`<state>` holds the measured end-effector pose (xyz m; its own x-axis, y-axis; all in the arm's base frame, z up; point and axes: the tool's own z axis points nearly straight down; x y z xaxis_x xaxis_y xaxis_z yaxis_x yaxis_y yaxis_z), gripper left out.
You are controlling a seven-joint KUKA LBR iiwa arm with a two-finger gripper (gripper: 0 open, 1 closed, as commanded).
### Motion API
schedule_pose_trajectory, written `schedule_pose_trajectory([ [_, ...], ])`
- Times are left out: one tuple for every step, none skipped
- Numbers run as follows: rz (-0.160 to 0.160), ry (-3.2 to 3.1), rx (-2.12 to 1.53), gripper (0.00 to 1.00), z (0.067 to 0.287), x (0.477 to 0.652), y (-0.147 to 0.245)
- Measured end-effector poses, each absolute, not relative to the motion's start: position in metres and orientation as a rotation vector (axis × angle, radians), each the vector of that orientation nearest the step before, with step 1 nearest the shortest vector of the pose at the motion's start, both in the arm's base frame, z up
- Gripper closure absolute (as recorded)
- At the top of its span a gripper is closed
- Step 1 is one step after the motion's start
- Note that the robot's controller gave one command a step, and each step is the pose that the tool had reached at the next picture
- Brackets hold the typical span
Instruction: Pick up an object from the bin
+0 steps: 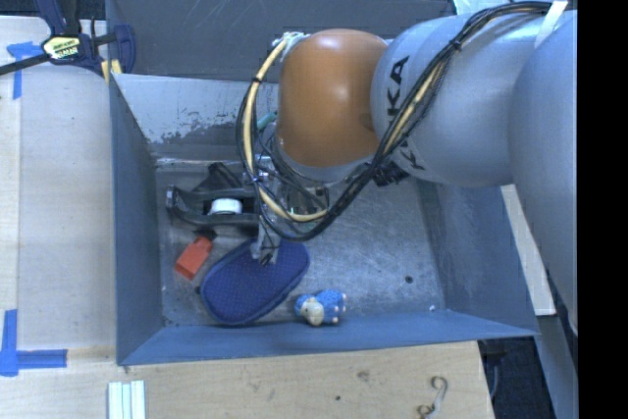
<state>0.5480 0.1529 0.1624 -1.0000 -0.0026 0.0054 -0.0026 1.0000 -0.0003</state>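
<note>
Gripper point(265, 248) low in the bin point(294, 337), left of centre on the floor, tip down on the upper right end of a blue pad point(243, 291). Looks to be touching it or just above; can't say which. Whether the gripper is spread or closed up, cannot tell from where I stand: wrist and cables point(294, 213) crowd the tip.

Pad: dark blue, oval, flat, lying tilted with its long axis from lower left to upper right, near the front wall.

Just left of the pad, a small red block point(193, 256), close to it, perhaps touching its edge.

Behind gripper and block, toward the back left of the floor, a black tool point(196, 203) with a white roll point(226, 207) set in it. Wrist cables overlap its right end.

Right of the pad, by the front wall, a small toy point(321, 307), blue and pale yellow, on its side, just beside the pad's right end.

Above it all, the orange cover point(329, 98) on the wrist, then the grey arm point(471, 103) coming in from the right over the bin's right side.
</note>
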Motion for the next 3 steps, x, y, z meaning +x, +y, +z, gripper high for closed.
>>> schedule_pose_trajectory([
  [-0.003,-3.13,0.165,0.0,0.067,0.599,0.164],
  [0.0,-3.127,0.164,1.0,0.071,0.598,0.163],
  [0.001,-3.143,0.121,1.0,0.177,0.609,0.155],
])
